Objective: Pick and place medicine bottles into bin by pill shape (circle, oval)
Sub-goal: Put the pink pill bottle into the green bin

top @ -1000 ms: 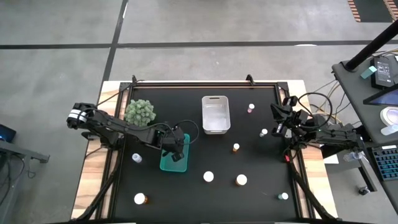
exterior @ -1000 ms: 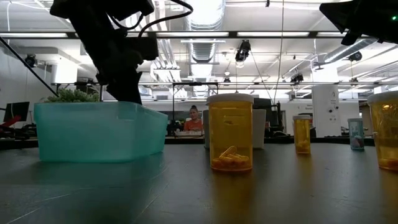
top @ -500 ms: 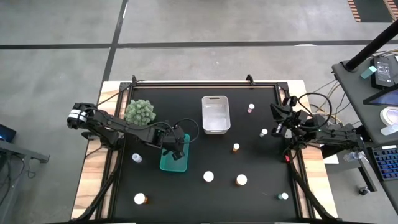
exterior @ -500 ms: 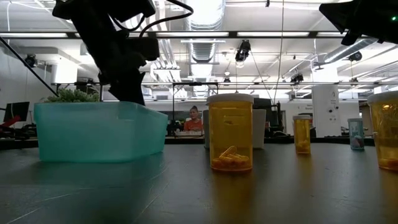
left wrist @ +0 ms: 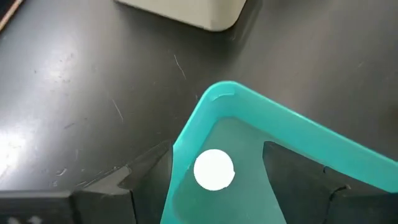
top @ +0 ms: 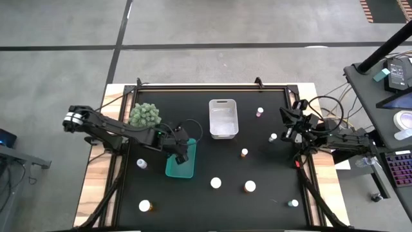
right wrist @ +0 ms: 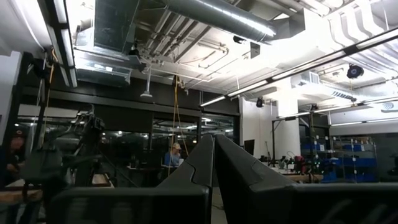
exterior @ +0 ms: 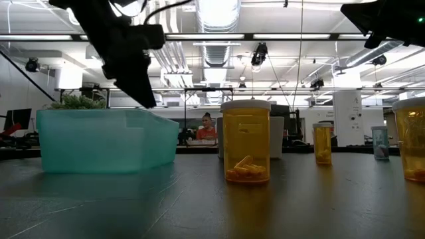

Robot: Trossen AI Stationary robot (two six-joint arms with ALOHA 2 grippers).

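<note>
My left gripper (top: pixel 179 150) is open above the teal bin (top: pixel 187 169); it also shows in the low view (exterior: pixel 136 79). In the left wrist view the open fingers (left wrist: pixel 216 149) stand on either side of a white-capped bottle (left wrist: pixel 214 169), which stands inside the teal bin (left wrist: pixel 273 118) and is apart from them. Several other medicine bottles stand on the black table, among them those at the middle (top: pixel 244 153), near middle (top: pixel 215 183) and left (top: pixel 141 164). My right gripper (top: pixel 288 124) is shut and empty at the table's right side (right wrist: pixel 214 155).
A white bin (top: pixel 223 118) stands at the far middle and a green plant (top: pixel 144 115) at the far left. More bottles stand near the front edge (top: pixel 145 206), (top: pixel 250 186), (top: pixel 293 203) and at the far right (top: pixel 259 112), (top: pixel 273 137). An amber bottle (exterior: pixel 246 143) is close to the low camera.
My left gripper has gone up from the teal bin and a little toward the table's left edge. The bin and the other bottles have stayed where they were.
</note>
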